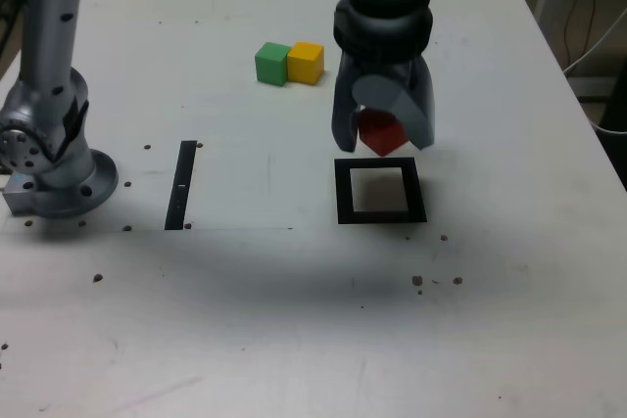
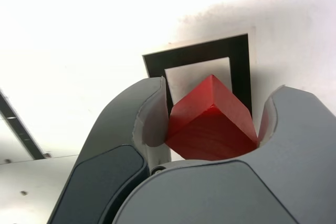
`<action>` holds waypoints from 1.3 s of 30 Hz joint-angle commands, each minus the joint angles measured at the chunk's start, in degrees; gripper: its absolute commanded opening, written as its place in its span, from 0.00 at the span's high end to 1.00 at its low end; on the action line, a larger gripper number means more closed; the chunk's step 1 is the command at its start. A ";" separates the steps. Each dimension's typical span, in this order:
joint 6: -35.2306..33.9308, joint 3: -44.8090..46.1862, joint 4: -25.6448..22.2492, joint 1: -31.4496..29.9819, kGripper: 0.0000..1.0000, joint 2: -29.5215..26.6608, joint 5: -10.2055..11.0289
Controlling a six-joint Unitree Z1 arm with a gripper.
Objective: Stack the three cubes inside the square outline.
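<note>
My gripper is shut on the red cube, which hangs tilted just above the far edge of the square outline. In the wrist view the red cube sits pinched between both fingers, with the square outline directly beyond it. The green cube and the yellow cube rest side by side, touching, on the table farther back, to the exterior view's left of the gripper.
The arm's grey base stands at the exterior view's left edge. A thin black strip lies on the table between the base and the outline. The white table's right edge runs close by.
</note>
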State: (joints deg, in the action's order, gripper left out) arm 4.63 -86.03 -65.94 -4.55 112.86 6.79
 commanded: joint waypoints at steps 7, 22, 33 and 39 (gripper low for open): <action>-0.80 1.58 1.46 -1.95 0.62 1.91 -1.09; -1.14 3.53 2.97 -4.06 0.62 2.89 -0.33; -0.20 6.30 6.60 -3.70 0.52 4.01 -0.06; -0.08 6.51 6.80 -3.62 0.50 3.87 -0.12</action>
State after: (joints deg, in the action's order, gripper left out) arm 4.46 -79.36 -59.20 -8.28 116.63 6.61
